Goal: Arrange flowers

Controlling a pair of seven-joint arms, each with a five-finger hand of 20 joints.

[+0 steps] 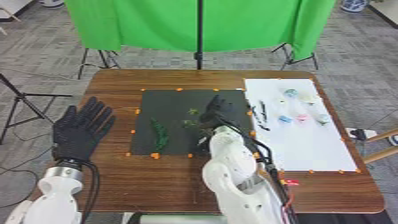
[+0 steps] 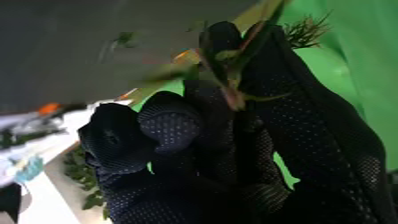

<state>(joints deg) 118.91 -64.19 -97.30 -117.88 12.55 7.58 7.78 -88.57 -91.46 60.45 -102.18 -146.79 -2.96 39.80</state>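
At a brown wooden table [image 1: 124, 185], has a white sheet [image 1: 302, 150] right of a dark mat [image 1: 164, 102] and spreads the left hand [image 1: 78, 135] wide, fingers straight, near the mat's left side. Holds the right hand [image 1: 213, 116] over the mat, right of a green sprig [image 1: 160, 135] lying there, pinching a slender leafy stem [image 2: 233, 90], with small flowers [image 1: 301, 118] farther right on the sheet.

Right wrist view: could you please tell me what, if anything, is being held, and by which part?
The right robot hand pinches a green leafy sprig by its reddish stem, near the stem's end.
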